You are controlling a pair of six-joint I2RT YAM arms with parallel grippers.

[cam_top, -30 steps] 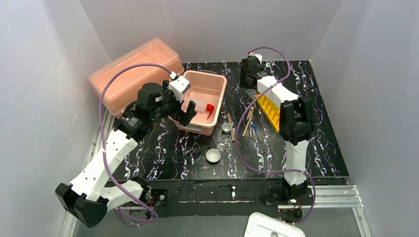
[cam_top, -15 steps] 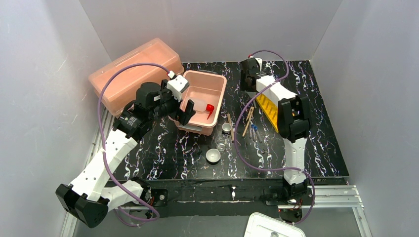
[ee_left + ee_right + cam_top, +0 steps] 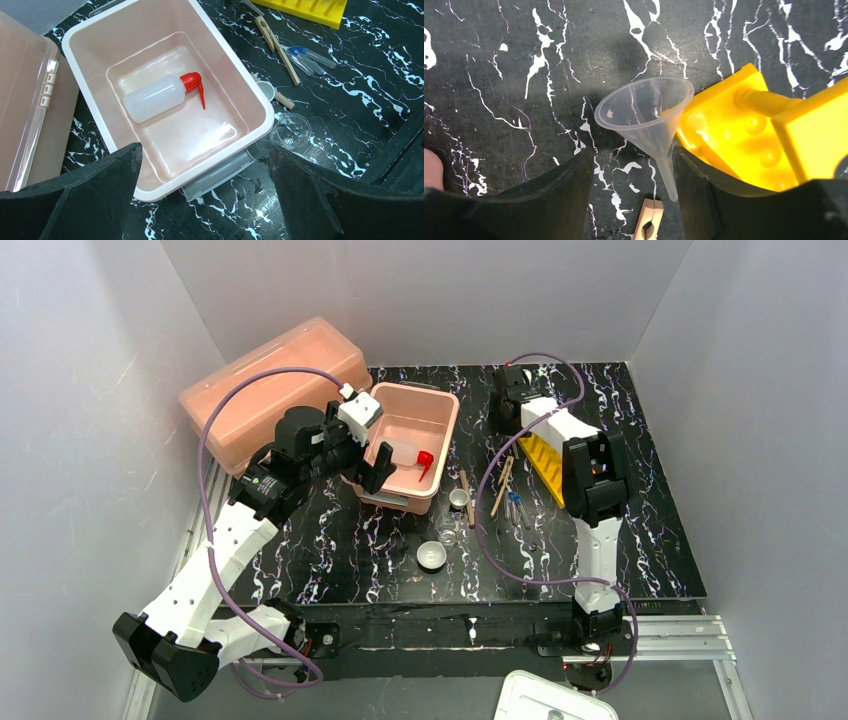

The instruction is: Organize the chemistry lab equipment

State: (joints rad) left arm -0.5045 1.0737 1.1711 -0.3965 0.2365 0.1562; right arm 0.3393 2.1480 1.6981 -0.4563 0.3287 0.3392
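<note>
A white squeeze bottle (image 3: pixel 155 97) with a red spout lies inside the pink tub (image 3: pixel 75 35). My left gripper (image 3: pixel 204 150) hangs open above the tub's near rim, holding nothing. At the back of the table my right gripper (image 3: pixel 634 152) is open. The thin stem of the clear funnel (image 3: pixel 644 107) lies between its fingers, close to the right one. The funnel's cone leans against the end of the yellow rack (image 3: pixel 744 135). In the top view, wooden sticks (image 3: pixel 500 485), thin tubes (image 3: pixel 515 508), two tiny beakers (image 3: pixel 458 498) and a white dish (image 3: pixel 431 556) lie between the tub (image 3: pixel 440 400) and the rack (image 3: pixel 545 455).
The large pink lidded box (image 3: pixel 270 380) stands at the back left, touching the tub. A wooden clip (image 3: pixel 649 225) lies just below the funnel's stem. A white lid-like object (image 3: pixel 545 700) sits off the table at the near edge. Grey walls close in three sides.
My right wrist has turned and drawn in a little over the spot behind the rack. The left arm has barely shifted.
</note>
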